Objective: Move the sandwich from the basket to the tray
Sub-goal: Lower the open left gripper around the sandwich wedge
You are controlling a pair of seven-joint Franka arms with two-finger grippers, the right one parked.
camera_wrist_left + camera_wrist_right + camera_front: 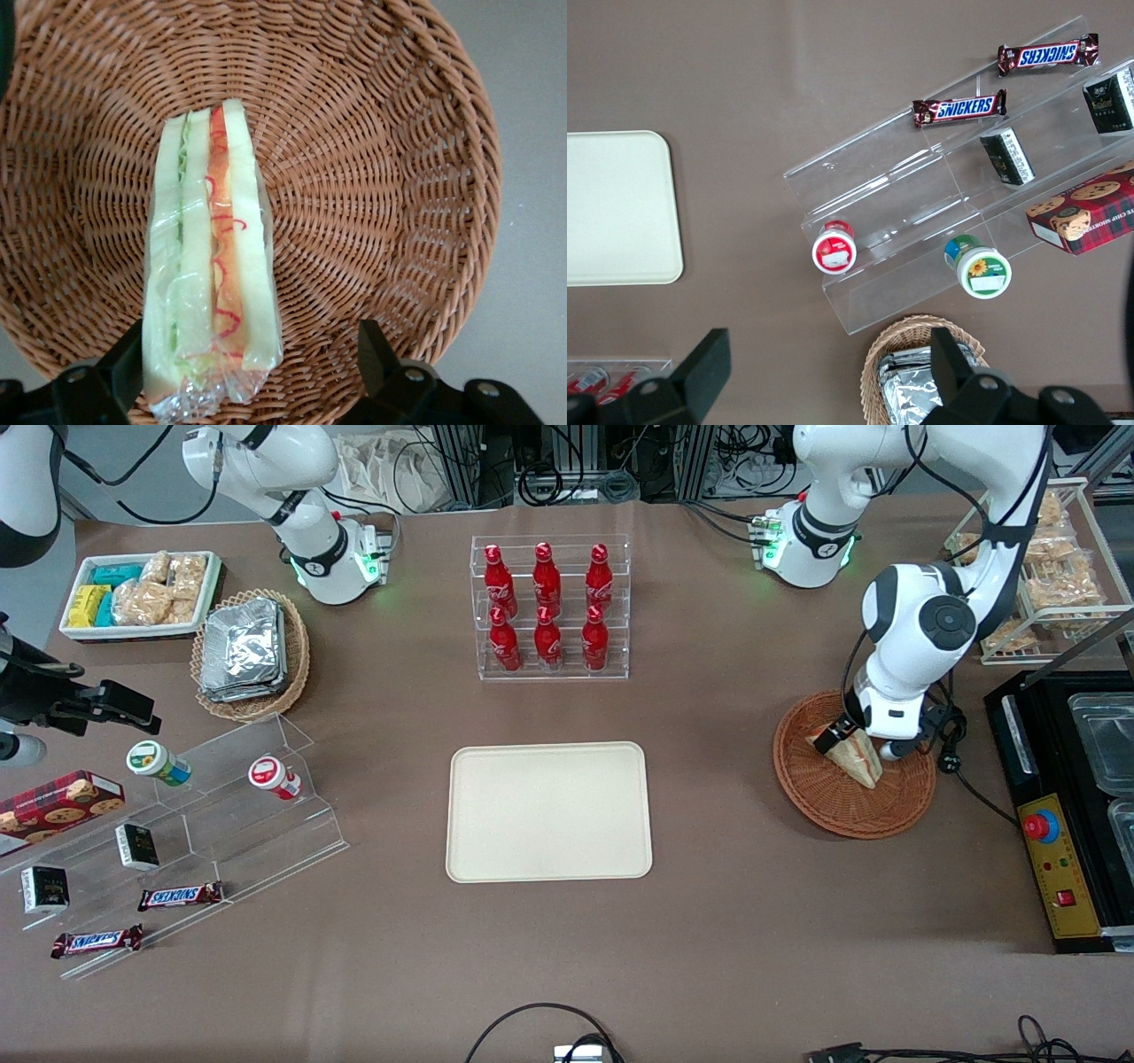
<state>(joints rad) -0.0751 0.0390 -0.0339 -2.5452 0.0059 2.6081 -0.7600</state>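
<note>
we take the basket (852,808) as our landmark. the sandwich (211,257) lies inside it, on the woven floor and somewhat off the basket's middle, wrapped in clear film with its layered cut edge turned up toward the wrist camera: white bread outside, green and orange filling and thin red streaks between. the gripper (251,363) hangs low over the basket, directly above the sandwich, with its two fingers spread wide; one finger (120,367) sits just beside one bread face, the other (381,359) stands well clear of the opposite face. it grips nothing. from the front the arm covers much of the sandwich, so we cannot say for certain whether the near finger already touches the film.

we judge the sandwich light and soft. the bread should give under pressure and the filling could squeeze out or shift if the fingers close hard. the film looks smooth and glossy, so it may slide against the pads, and the crinkled loose end near the fingers is a poor place to hold. the better hold, in our view, is across the two flat bread faces near the middle of the wedge, closing gently and only until the bread resists. the tray (549,811) lies well apart from the basket, toward the parked arm's end of the table, and it is bare.
</note>
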